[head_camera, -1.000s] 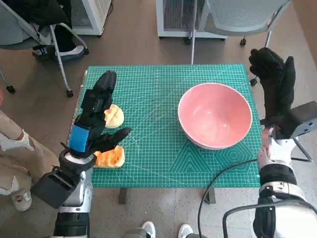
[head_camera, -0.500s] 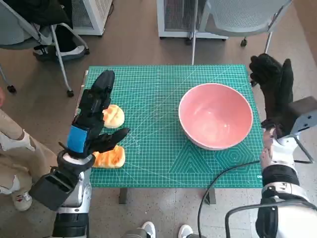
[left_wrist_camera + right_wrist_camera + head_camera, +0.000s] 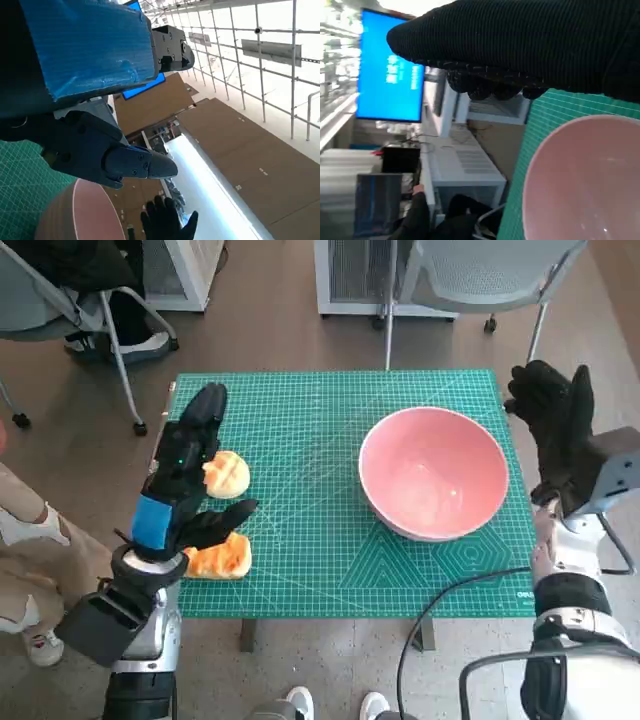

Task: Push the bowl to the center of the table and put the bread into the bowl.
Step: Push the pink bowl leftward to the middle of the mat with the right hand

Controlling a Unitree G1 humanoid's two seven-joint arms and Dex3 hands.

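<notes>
Hovering with fingers apart, the left hand (image 3: 183, 483) hangs over two bread pieces (image 3: 226, 475); the right hand (image 3: 556, 430), fingers spread, stands right of the bowl (image 3: 434, 486).

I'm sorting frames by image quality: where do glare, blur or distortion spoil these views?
Head view: even light, sharp; the bowl, both bread pieces and the green mat read clearly, with slight wide-angle bending at the edges. Left wrist view: blown-out bright band and windows, the left hand dark against them. Right wrist view: the right hand is close and soft, the background blurred.
</notes>
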